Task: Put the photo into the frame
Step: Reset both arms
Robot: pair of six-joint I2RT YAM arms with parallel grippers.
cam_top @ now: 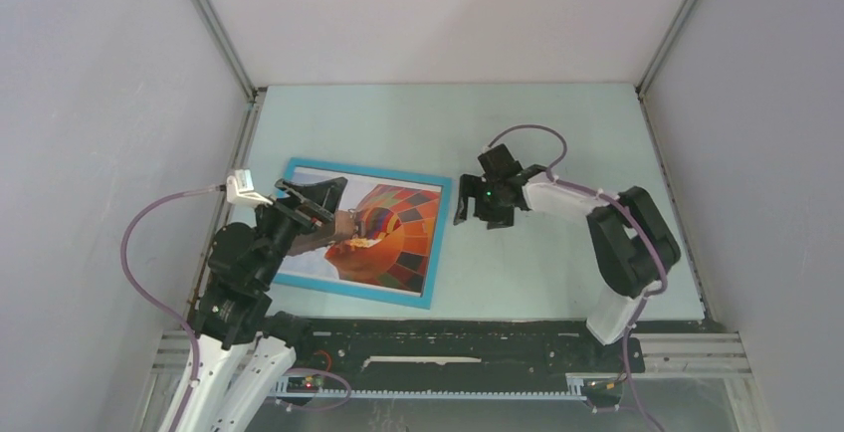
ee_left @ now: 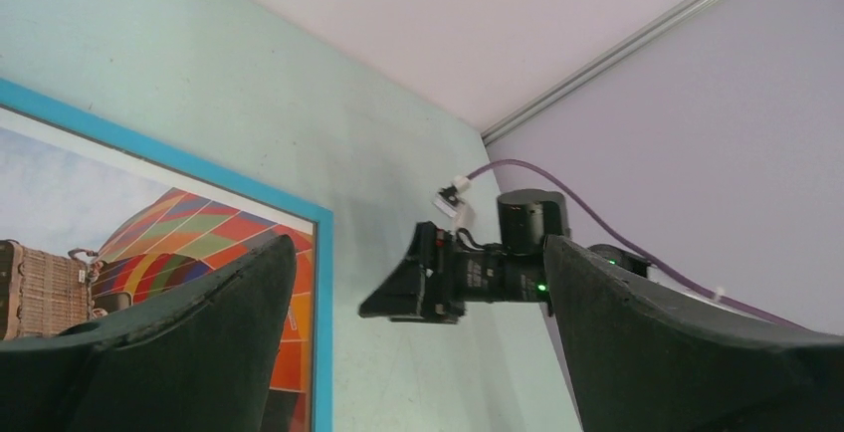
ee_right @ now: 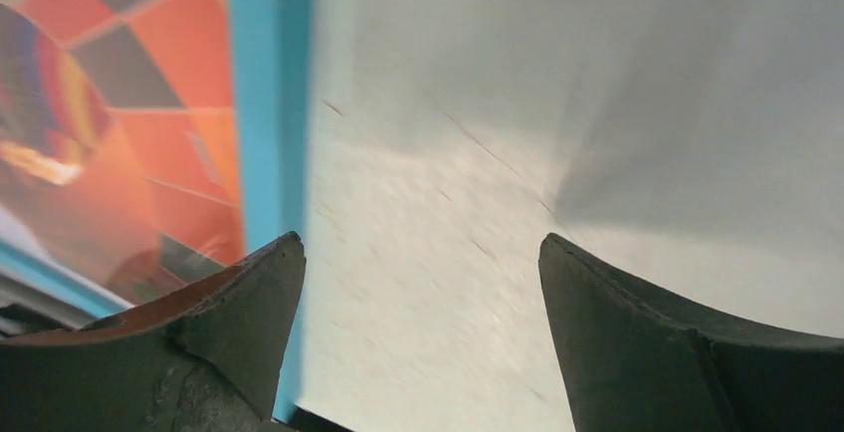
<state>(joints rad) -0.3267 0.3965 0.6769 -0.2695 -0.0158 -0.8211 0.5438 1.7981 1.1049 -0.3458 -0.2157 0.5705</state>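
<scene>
In the top view, the left arm is seen coming up from 7 o'clock on the table (cam_top: pixel 557 143). The left gripper (cam_top: pixel 333 211) is held over the left half of the frame (cam_top: pixel 368 171). Its jaws are spread wide apart and nothing is held between them. In the left wrist view, the two dark fingers (ee_left: pixel 179 342) are seen far apart, with the balloon picture under the left one.

The frame is laid flat on the pale table, blue side up, at about 9 o'clock from the middle of the table. It is turned a little, so its right end is lower in the top view. The photo (cam_top: pixel 403 238) is seen inside the blue edge, face up. The orange, red and dark squares of the balloon are shown in its right half, and pale sky is shown in its left half. Part of the photo is hidden by the left gripper. It cannot be told whether the photo is pushed fully into place.

The right gripper (cam_top: pixel 482 215) is found just beside the frame, at 3 o'clock from it. Its jaws are spread apart and nothing is gripped. In the right wrist view, only bare table is seen between the fingers (ee_right: pixel 657 342), and the blue edge of the frame is seen by the left finger. The right arm is bent back to its base at 5 o'clock.
</scene>
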